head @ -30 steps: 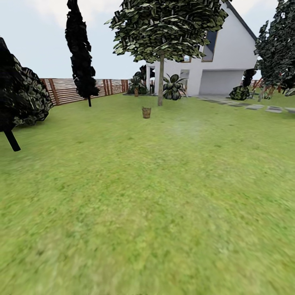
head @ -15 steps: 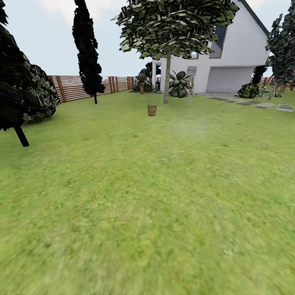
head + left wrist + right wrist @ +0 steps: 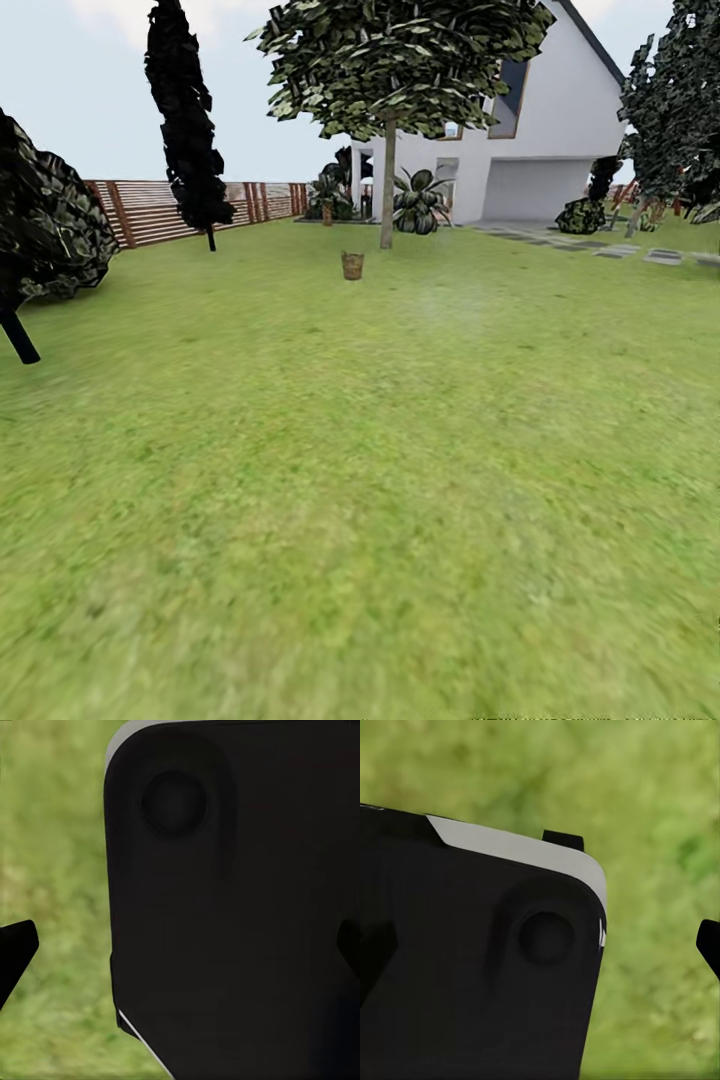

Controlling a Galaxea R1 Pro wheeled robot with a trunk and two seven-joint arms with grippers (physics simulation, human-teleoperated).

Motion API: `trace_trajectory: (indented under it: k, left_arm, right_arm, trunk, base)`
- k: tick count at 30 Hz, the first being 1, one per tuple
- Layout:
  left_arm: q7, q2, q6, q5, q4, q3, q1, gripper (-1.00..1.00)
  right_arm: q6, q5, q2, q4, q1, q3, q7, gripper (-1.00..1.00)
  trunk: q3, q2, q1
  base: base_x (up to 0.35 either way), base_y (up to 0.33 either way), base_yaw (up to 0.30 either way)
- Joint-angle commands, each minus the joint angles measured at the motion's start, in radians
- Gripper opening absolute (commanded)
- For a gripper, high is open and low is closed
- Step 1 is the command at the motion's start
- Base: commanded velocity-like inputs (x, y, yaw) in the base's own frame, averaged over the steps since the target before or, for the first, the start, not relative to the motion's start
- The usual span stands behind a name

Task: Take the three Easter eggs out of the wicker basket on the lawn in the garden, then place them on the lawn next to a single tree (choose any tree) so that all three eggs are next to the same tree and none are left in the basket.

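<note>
approach step, by my judgement — the wicker basket [image 3: 352, 265] sits far off on the lawn [image 3: 360, 480] near the tree [image 3: 387, 190], so next comes driving closer; jaw state of either gripper cannot be told.

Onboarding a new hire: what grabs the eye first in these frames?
The wide green lawn dominates the head view, with a small wicker basket standing far off on it. Just behind the basket rises a leafy tree, with the white house beyond. Dark robot bodywork looms in both wrist views.
</note>
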Motion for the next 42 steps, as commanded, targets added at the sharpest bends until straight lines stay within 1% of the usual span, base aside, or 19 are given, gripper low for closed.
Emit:
trace_trajectory:
  k: [1,5,18,33,42]
  left_arm:
    - [-0.001,0.000,-0.002,0.001,-0.001,0.001,0.000,1.00]
    - [-0.001,0.000,-0.002,0.001,-0.001,0.001,0.000,1.00]
    - [-0.001,0.000,-0.002,0.001,-0.001,0.000,0.000,1.00]
    - [-0.001,0.000,-0.002,0.001,-0.001,0.000,0.000,1.00]
    - [-0.003,-0.002,-0.003,-0.002,-0.001,-0.002,0.000,1.00]
  right_arm:
    - [-0.003,0.005,0.000,0.001,-0.001,0.003,-0.001,1.00]
    - [-0.003,0.012,-0.002,0.001,-0.001,0.004,0.000,1.00]
    - [-0.004,0.010,0.001,0.001,-0.001,0.004,0.000,1.00]
    - [-0.003,0.010,0.001,0.001,-0.001,0.004,0.000,1.00]
    - [-0.004,0.010,-0.002,-0.001,-0.001,0.004,0.000,1.00]
  trunk:
    - [-0.001,0.000,0.000]
    - [-0.001,0.000,0.000]
    - [-0.002,0.000,0.000]
    - [-0.022,0.000,0.000]
    - [-0.023,0.000,0.000]
  base:
    - [0.000,0.000,-0.051]
    - [0.000,0.000,-0.013]
    - [0.000,0.000,0.000]
    - [0.000,0.000,0.011]
    - [0.000,0.000,0.008]
